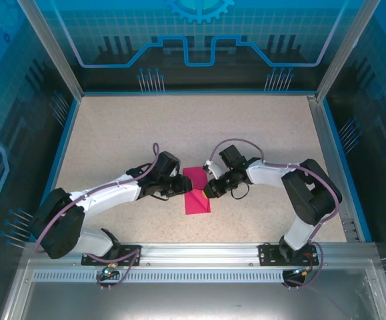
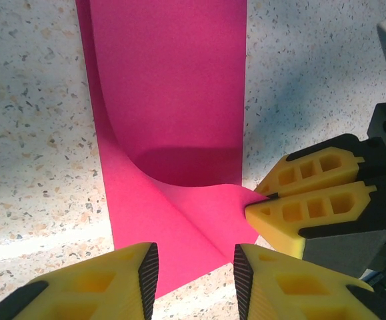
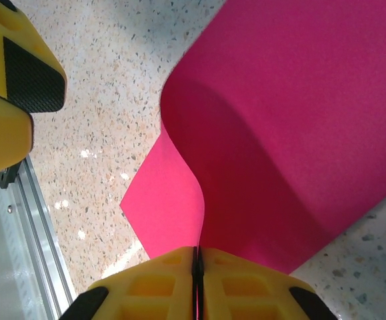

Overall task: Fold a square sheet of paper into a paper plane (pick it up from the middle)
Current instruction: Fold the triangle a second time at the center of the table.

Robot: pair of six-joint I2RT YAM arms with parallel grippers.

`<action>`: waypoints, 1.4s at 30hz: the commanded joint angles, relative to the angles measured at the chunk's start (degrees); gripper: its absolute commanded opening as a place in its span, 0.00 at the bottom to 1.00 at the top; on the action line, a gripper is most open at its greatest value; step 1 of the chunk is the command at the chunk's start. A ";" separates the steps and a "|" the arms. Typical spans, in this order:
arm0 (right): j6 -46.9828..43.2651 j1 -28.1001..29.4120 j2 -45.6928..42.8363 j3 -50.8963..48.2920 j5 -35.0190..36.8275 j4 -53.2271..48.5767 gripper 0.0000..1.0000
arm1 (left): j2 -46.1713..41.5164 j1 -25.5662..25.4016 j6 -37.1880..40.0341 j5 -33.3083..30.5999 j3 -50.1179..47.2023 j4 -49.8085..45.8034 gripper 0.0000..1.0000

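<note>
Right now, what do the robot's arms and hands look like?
The left arm and right arm are white tubes linked by bulky black joints, each with a pale lilac cable looping along it. The left hand and right hand each have two yellow plastic fingers with moulded cut-outs and black ribbed pads.

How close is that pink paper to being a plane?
Early on. Done: one edge of the square sheet of paper is lifted off the table. In hand: the right fingers pinch that edge, curling it over in a soft roll; the left fingers hover open beside it. Left: pressing a crease and every later fold; no pointed plane shape yet.
</note>
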 commanded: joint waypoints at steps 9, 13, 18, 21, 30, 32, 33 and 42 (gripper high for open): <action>-3.70 -0.89 3.03 5.46 3.25 -5.80 0.11 | 0.10 -0.87 -0.85 0.47 0.81 0.15 0.38; -4.23 -0.75 4.42 6.47 3.85 -6.70 0.11 | 0.36 -0.95 -0.83 0.38 1.26 -0.07 0.38; -4.35 -0.71 4.61 6.62 3.85 -6.47 0.12 | 0.62 -1.01 -0.87 0.30 1.21 0.09 0.38; -4.50 -0.71 5.18 6.93 3.91 -6.50 0.12 | 1.11 -0.98 -0.89 0.45 1.18 0.22 0.38; -5.14 -0.56 7.28 8.39 2.96 -6.54 0.13 | 1.66 -1.02 -0.71 0.30 1.99 -0.15 0.38; -5.16 -0.59 7.36 8.40 3.08 -6.81 0.13 | 1.72 -1.02 -0.59 0.37 2.19 -0.12 0.38; -5.12 -0.52 7.12 8.15 3.06 -6.69 0.13 | 1.85 -1.05 -0.59 0.46 2.22 -0.19 0.38; -5.06 -0.43 6.39 7.18 2.84 -6.95 0.14 | 2.91 -1.29 -0.96 0.98 2.62 0.26 0.37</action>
